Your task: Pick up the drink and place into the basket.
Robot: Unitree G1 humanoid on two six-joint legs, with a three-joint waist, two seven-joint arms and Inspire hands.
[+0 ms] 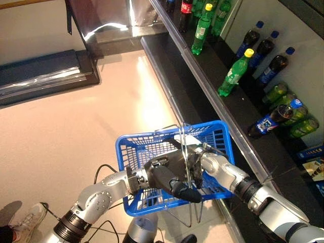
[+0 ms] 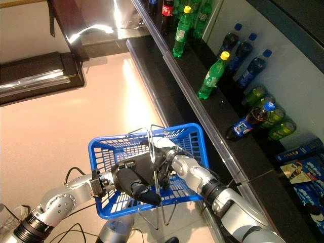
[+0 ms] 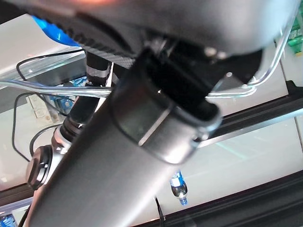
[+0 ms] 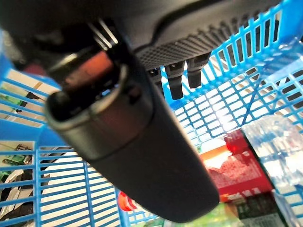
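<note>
My left hand (image 1: 164, 177) carries a blue plastic basket (image 1: 172, 132) in front of me, with its fingers curled round the wire handle (image 1: 185, 152). My right hand (image 1: 196, 164) reaches down inside the basket, partly hidden behind the left hand. In the right wrist view its thumb (image 4: 142, 156) and fingers (image 4: 182, 80) are extended and hold nothing. Past them a drink bottle with a red label (image 4: 239, 177) lies on the basket floor beside a clear bottle (image 4: 279, 142).
A dark shelf (image 1: 212, 76) runs along my right. On it stand green bottles (image 1: 234, 73) and dark cola bottles (image 1: 273, 63). A low black platform (image 1: 45, 71) is at the far left. A person's shoe (image 1: 28, 220) shows at lower left.
</note>
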